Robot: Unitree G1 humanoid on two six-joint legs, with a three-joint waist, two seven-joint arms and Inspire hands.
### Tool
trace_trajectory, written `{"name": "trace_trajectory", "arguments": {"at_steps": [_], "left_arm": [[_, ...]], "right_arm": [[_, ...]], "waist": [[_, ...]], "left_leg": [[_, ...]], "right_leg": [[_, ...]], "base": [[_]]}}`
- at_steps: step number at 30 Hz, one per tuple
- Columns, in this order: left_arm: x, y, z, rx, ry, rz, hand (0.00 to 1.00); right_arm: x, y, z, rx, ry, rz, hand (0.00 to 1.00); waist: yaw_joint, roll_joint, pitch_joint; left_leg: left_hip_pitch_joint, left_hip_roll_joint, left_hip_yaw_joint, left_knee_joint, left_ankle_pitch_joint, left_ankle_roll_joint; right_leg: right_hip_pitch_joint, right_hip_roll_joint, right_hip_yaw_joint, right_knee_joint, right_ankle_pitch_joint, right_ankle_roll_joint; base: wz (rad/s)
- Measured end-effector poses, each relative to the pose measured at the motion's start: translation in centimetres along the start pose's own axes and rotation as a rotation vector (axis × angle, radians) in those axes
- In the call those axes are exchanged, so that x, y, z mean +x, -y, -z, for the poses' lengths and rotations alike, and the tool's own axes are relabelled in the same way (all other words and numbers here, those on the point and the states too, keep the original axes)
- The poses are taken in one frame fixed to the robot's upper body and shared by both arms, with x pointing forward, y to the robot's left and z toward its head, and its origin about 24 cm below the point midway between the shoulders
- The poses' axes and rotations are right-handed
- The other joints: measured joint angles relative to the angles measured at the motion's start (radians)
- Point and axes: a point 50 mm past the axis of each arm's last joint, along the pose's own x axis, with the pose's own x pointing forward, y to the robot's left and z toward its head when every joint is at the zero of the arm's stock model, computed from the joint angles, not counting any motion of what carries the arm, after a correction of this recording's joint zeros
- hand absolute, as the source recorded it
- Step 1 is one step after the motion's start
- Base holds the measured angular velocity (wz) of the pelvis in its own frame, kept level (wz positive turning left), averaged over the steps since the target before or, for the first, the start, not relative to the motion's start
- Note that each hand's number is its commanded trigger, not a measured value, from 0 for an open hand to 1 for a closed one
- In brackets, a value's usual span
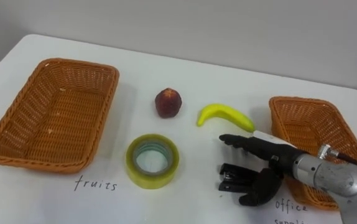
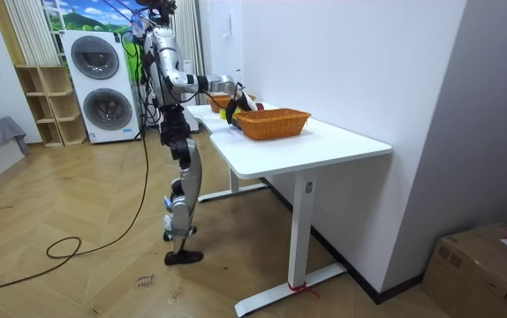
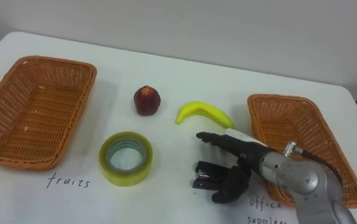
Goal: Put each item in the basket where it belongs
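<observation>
Handwritten in dark ink on the white table [image 1: 185,74]: "fruits" [image 1: 96,184] at six o'clock of the left basket [image 1: 35,163]; "office" [image 1: 290,205] above a half-cut "supplies" [image 3: 268,219] at six o'clock of the right basket [image 1: 300,100].

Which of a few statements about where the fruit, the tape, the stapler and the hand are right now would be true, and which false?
1. The left basket is empty. True.
2. The banana lies in the right basket. False: it lies on the table, left of that basket.
3. The right hand reaches over the black stapler, fingers straight. True.
4. The tape roll sits in the left basket. False: it is on the table beside it.
5. The red fruit touches the banana. False: they lie apart.
</observation>
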Motion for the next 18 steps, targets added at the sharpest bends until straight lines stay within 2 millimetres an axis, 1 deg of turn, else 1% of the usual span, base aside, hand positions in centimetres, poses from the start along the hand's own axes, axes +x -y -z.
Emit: {"name": "trace_trajectory", "arguments": {"at_steps": [4, 9, 12, 18], "left_arm": [[-0.05, 0.02, -0.45, 0.006, 0.017, -0.003, 0.00], [-0.14, 0.13, -0.13, 0.011, 0.010, -0.005, 0.00], [-0.24, 0.27, 0.05, 0.010, 0.006, -0.004, 0.00], [-0.27, 0.48, -0.05, 0.006, 0.006, 0.000, 0.00]], "right_arm": [[0.12, -0.07, -0.02, -0.014, -0.013, 0.013, 0.00], [0.20, -0.08, -0.11, -0.028, -0.022, 0.050, 0.00], [0.30, -0.35, -0.20, -0.047, -0.036, 0.069, 0.00], [0.34, -0.94, -0.08, -0.055, -0.048, 0.091, 0.00]], "waist": [[0.001, 0.004, 0.0000], [-0.001, 0.024, -0.0013], [-0.003, 0.032, -0.0040], [-0.001, 0.032, -0.0052]], "left_leg": [[-0.002, 0.000, -0.001, 0.002, 0.000, 0.000], [-0.002, 0.000, 0.000, 0.000, 0.000, 0.000], [-0.001, 0.000, -0.001, 0.000, 0.000, 0.000], [0.004, 0.000, -0.001, 0.001, 0.000, 0.000]], "right_leg": [[-0.001, 0.005, 0.000, 0.001, 0.000, 0.000], [-0.003, 0.008, 0.001, 0.001, 0.003, 0.000], [-0.002, 0.008, 0.000, 0.000, 0.003, 0.000], [-0.004, 0.008, 0.002, 0.000, 0.003, 0.000]], "base": [[0.00], [0.00], [0.00], [0.00]]}}
